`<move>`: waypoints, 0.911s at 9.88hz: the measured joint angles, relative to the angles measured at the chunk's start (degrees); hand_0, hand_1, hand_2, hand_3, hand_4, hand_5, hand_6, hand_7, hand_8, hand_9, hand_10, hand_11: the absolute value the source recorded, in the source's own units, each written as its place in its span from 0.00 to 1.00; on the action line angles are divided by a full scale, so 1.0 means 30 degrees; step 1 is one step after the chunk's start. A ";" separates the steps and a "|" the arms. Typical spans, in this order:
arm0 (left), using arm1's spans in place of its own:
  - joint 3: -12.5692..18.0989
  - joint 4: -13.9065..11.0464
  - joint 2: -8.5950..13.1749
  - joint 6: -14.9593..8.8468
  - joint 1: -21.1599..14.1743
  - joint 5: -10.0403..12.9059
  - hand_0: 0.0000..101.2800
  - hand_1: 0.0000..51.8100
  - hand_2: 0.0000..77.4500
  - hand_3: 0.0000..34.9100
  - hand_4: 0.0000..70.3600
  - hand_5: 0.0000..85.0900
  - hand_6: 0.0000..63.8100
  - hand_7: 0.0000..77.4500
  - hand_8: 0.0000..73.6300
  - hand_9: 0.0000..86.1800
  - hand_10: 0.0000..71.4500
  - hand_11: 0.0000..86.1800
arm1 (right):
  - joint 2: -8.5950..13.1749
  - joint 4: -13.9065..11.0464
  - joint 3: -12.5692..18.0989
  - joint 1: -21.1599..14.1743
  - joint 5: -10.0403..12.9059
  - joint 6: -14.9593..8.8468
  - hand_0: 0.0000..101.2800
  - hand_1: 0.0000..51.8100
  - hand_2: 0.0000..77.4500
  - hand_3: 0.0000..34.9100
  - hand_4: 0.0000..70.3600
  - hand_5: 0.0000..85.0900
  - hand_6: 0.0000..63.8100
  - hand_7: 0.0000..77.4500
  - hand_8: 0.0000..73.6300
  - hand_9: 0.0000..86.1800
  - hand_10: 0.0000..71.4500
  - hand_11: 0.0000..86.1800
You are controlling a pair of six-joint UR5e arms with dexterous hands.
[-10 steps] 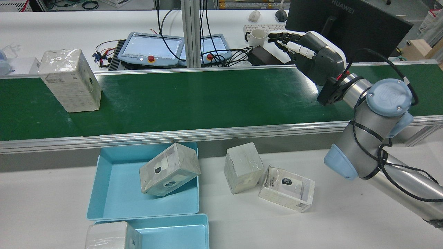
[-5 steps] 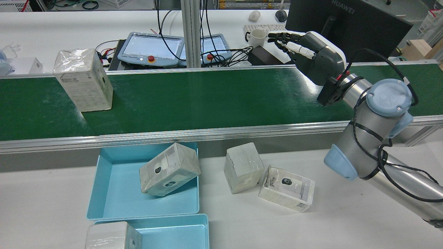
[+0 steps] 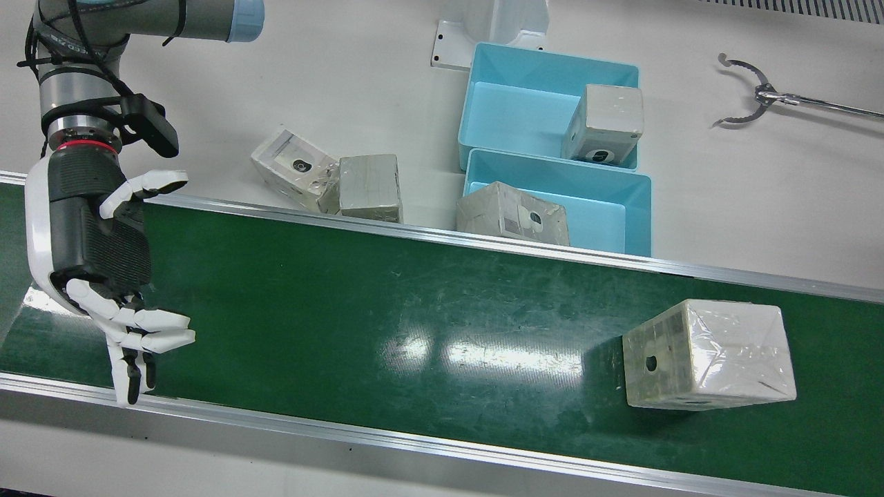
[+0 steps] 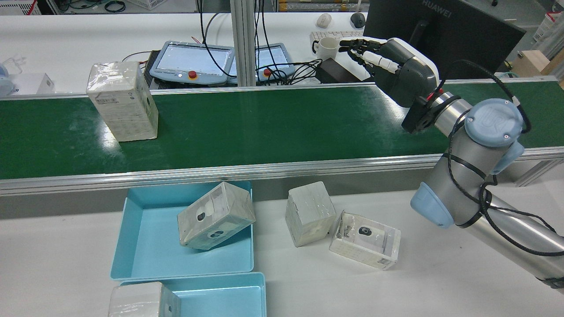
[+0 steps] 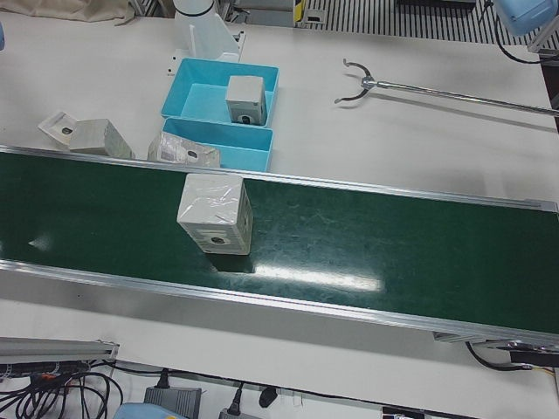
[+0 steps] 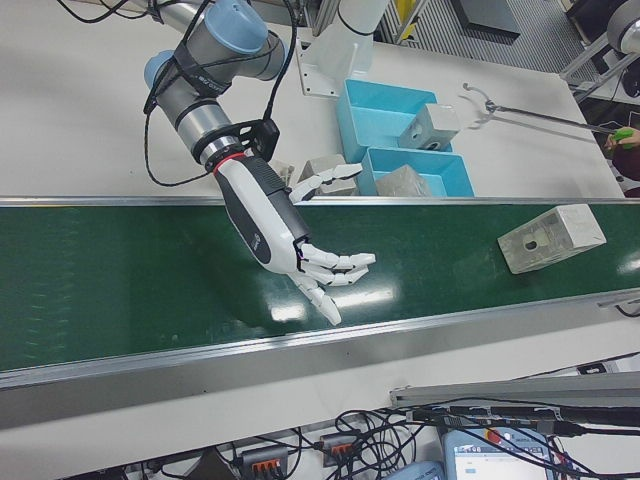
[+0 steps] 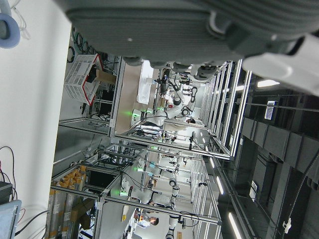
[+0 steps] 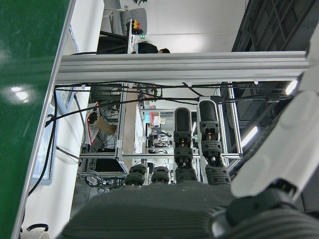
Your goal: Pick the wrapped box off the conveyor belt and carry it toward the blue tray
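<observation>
1. Front view: right robot hand (image 3: pixel 97 276) hung at frame left, fingers spread, holding nothing; wrapped box (image 3: pixel 708 355) sat lower right on the conveyor belt (image 3: pixel 387 310).
2. Rear view: blue tray (image 4: pixel 145 233) lower left. I'd wrap fingers around opposite box faces.
3. Left robot hand: can't tell.

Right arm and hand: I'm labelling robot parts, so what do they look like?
The right arm is silver tubing with pale blue joint caps, one bearing a UR logo, and black cables tied along it. A red ring marks the wrist. The right hand has a dark grey ribbed palm, white shell and white fingers with black tips.
</observation>
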 joint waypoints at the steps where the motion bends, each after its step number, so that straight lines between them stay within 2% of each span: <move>1: 0.0001 0.0000 0.0000 0.0000 -0.0001 0.0000 0.00 0.00 0.01 0.00 0.00 0.01 0.00 0.01 0.00 0.01 0.00 0.00 | 0.0031 -0.0004 -0.0005 -0.0011 -0.0006 0.0000 0.35 0.09 0.20 0.00 0.52 0.19 0.24 0.39 0.03 0.06 0.07 0.08; 3: 0.0001 0.0000 0.0000 0.0000 0.0000 0.0000 0.00 0.00 0.01 0.00 0.00 0.01 0.00 0.01 0.01 0.01 0.00 0.00 | 0.0125 0.0012 -0.0130 -0.0023 -0.0016 0.0000 0.35 0.11 0.20 0.00 0.51 0.21 0.24 0.39 0.03 0.06 0.07 0.08; 4: 0.0001 0.0000 0.0000 0.0001 0.0000 0.0000 0.00 0.00 0.01 0.00 0.00 0.01 0.00 0.01 0.01 0.00 0.00 0.00 | 0.0196 0.0018 -0.0189 -0.0026 -0.0019 0.0000 0.38 0.04 0.19 0.00 0.51 0.19 0.24 0.39 0.03 0.06 0.07 0.08; 5: 0.0001 0.0000 0.0000 0.0000 0.0000 0.0000 0.00 0.00 0.01 0.00 0.00 0.01 0.00 0.01 0.01 0.00 0.00 0.00 | 0.0251 0.0020 -0.0209 -0.0023 -0.0028 -0.0008 0.42 0.05 0.21 0.00 0.53 0.13 0.22 0.35 0.03 0.06 0.07 0.08; 6: 0.0001 0.0000 0.0000 0.0000 0.0000 0.0000 0.00 0.00 0.01 0.00 0.00 0.01 0.00 0.01 0.01 0.00 0.00 0.00 | 0.0298 0.0023 -0.0211 -0.0022 -0.0037 -0.0071 0.46 0.27 0.29 0.00 0.60 0.04 0.15 0.30 0.01 0.03 0.07 0.10; 8: 0.0001 0.0000 0.0000 0.0000 -0.0001 0.0000 0.00 0.00 0.01 0.00 0.00 0.01 0.00 0.01 0.01 0.00 0.00 0.00 | 0.0398 0.0016 -0.0235 -0.0020 -0.0036 -0.0243 0.47 0.29 0.29 0.00 0.64 0.03 0.15 0.30 0.01 0.03 0.09 0.10; 9: 0.0001 -0.0001 0.0000 0.0001 0.0000 0.0000 0.00 0.00 0.01 0.00 0.00 0.01 0.00 0.01 0.01 0.00 0.00 0.00 | 0.0479 0.0007 -0.0240 -0.0019 -0.0035 -0.0326 0.47 0.28 0.29 0.00 0.64 0.03 0.15 0.30 0.01 0.03 0.05 0.10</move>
